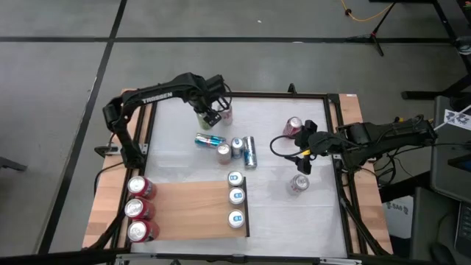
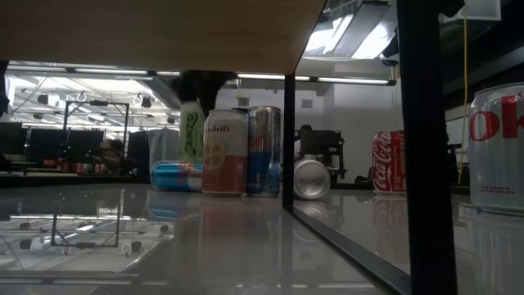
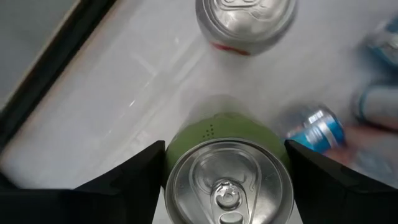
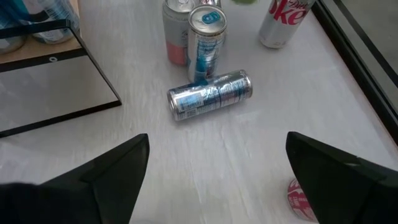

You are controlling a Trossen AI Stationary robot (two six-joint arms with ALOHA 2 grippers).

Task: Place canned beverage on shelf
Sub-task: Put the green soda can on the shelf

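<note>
The left gripper [image 3: 227,171] clasps an upright green can [image 3: 227,180] above the white table [image 3: 112,106]; a silver-topped can [image 3: 245,22] stands near.

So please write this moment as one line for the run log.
left gripper: closed around green can, upright, far side of table | right gripper: open, empty, hovering above table | shelf: six cans

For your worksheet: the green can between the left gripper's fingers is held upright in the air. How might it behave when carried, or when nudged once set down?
The green can looks rigid, smooth metal, so it may slip in the left gripper unless squeezed firmly. Tall and slim, it could tip if nudged high up. Once on its side it would probably roll, like the blue can lying nearby.
</note>
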